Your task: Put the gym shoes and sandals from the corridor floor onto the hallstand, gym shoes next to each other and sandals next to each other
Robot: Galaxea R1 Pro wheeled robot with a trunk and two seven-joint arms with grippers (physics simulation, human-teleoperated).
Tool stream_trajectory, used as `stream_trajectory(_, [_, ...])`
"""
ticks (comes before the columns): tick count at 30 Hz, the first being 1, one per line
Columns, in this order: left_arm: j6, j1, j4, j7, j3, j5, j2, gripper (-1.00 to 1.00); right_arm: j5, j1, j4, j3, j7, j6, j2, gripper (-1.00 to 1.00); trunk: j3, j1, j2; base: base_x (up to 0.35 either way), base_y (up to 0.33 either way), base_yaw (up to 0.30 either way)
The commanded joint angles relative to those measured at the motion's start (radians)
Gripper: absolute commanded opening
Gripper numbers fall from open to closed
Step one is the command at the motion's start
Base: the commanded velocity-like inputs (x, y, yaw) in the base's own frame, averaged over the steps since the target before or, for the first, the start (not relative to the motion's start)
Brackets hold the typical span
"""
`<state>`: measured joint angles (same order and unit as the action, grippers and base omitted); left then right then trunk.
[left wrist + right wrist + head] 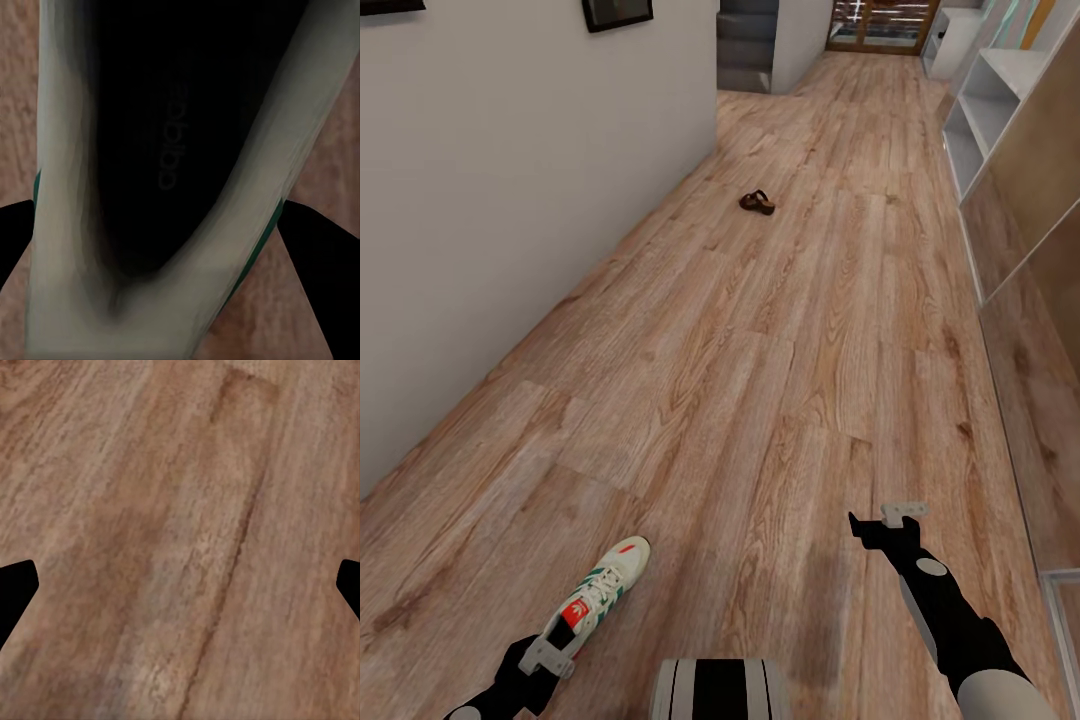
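Observation:
A cream-white gym shoe [600, 590] with green stripes and a red-orange tongue tag sits at the lower left, toe pointing away. My left gripper [545, 655] is shut on its heel end. In the left wrist view the gym shoe [67, 225] shows its dark opening between the two black fingertips [15, 247]. One brown sandal [757, 202] lies far ahead on the corridor floor [780, 380]. My right gripper [885, 517] hangs open over bare planks [180, 540], holding nothing. A light grey shelved unit [985, 105], apparently the hallstand, stands far ahead on the right.
A white wall [510, 200] runs along the left side. Brown panelled cabinets [1040, 300] line the right. The corridor continues to a doorway [880, 25] at the far end. My own base [720, 690] shows at the bottom.

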<state>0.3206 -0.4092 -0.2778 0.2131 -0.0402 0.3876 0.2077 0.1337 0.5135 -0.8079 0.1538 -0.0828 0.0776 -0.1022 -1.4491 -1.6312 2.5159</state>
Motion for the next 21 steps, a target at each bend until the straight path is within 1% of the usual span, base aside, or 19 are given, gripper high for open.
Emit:
stream_trajectory(1, [0.003,0.0,0.0,0.005,-0.004,0.004,0.0,-1.0,0.011,0.0,-0.002,0.004,-0.008,0.005,0.001,1.0,0.003,0.001,0.0,0.0,0.0,0.0])
stream_trajectory(9, [0.002,0.0,0.0,0.003,-0.006,0.004,-0.005,-1.0,0.012,-0.001,0.0,0.002,-0.007,0.004,0.0,1.0,0.034,0.004,-0.002,0.0,0.0,0.0])
stream_trajectory(16, [0.002,-0.001,-0.001,0.002,-0.009,-0.012,-0.01,-1.0,0.012,-0.001,0.003,0.001,-0.009,0.0,-0.001,1.0,0.061,0.007,-0.004,0.0,0.0,0.0])
stream_trajectory(18, [0.002,-0.002,-0.002,0.002,-0.01,-0.021,-0.013,-1.0,0.012,-0.001,0.004,0.001,-0.009,-0.001,-0.001,1.0,0.069,0.008,-0.004,0.0,0.0,0.0])
stream_trajectory(19, [0.002,-0.003,-0.002,0.002,-0.01,-0.03,-0.016,-1.0,0.012,-0.001,0.005,0.001,-0.009,-0.001,-0.001,1.0,0.073,0.009,-0.004,0.0,0.0,0.0])
stream_trajectory(20, [0.002,-0.004,-0.003,0.002,-0.01,-0.065,-0.023,-1.0,0.012,-0.001,0.005,0.001,-0.008,-0.001,-0.001,1.0,0.077,0.009,-0.004,0.0,0.0,0.0])
stream_trajectory(21, [0.002,-0.004,-0.003,0.002,-0.01,-0.074,-0.024,-1.0,0.012,-0.002,0.004,0.001,-0.008,-0.001,-0.001,1.0,0.081,0.01,-0.005,0.0,0.0,0.0])
